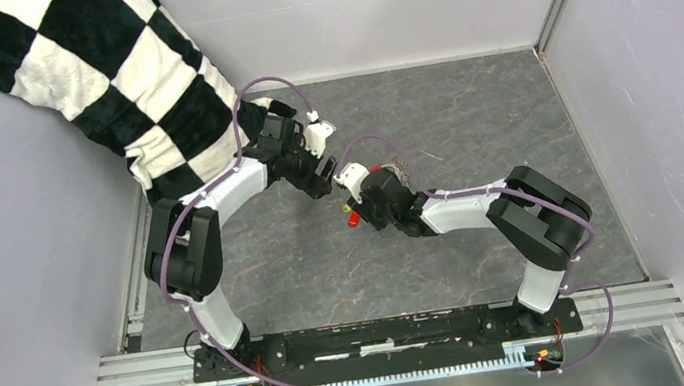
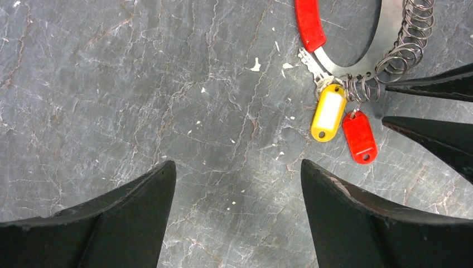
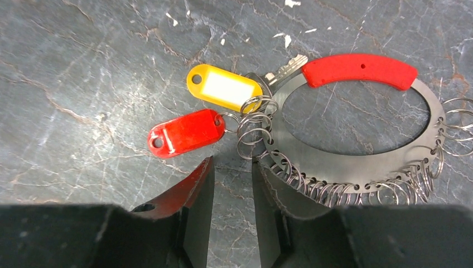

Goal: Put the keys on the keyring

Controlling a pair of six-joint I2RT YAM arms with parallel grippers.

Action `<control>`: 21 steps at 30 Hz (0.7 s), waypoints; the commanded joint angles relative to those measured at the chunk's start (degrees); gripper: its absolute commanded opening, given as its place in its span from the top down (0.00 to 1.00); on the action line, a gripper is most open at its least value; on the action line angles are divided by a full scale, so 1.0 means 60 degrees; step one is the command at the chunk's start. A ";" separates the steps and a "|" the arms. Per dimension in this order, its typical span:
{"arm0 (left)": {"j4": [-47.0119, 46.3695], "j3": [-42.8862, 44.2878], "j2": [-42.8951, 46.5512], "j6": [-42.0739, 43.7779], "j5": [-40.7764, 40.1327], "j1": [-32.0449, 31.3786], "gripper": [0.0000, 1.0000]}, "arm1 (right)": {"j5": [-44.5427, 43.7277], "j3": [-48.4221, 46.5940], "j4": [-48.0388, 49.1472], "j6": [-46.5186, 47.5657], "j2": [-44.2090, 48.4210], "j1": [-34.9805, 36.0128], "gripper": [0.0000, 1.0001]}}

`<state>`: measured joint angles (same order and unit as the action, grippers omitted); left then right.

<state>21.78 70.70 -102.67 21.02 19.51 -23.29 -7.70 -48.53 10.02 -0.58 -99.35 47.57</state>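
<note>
The keyring, a flat grey oval with a red sleeve, lay mid-table. The yellow-tagged key and red tag already seemed hooked among its small split rings. The right gripper sat just near of those rings, jaws narrowly parted and visibly holding nothing. The left gripper hovered wide open to the left. Threading looked almost finished. Next, I judged, came steadying the band.

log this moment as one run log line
left fingers open over table | right fingers narrowly apart beside keyring | yellow key tag, red key tag by its small rings
</note>
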 commanded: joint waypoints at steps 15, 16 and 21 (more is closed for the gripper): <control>0.0485 0.0142 0.0735 0.0164 -0.0179 0.0092 0.13 | -0.0492 -0.0882 0.0543 0.0611 -0.0633 0.0005 0.83; 0.0493 0.0105 0.0774 0.0177 -0.0170 0.0088 0.13 | -0.0507 -0.0904 0.0534 0.0596 -0.0687 0.0019 0.85; 0.0724 0.0075 0.0941 0.0281 -0.0255 0.0088 0.13 | -0.0655 -0.0916 0.0428 0.0565 -0.0796 -0.0005 0.93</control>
<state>24.97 70.87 -100.40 21.08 18.74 -22.96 -10.57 -51.88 11.46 2.72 -103.26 47.59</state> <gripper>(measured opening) 0.873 0.110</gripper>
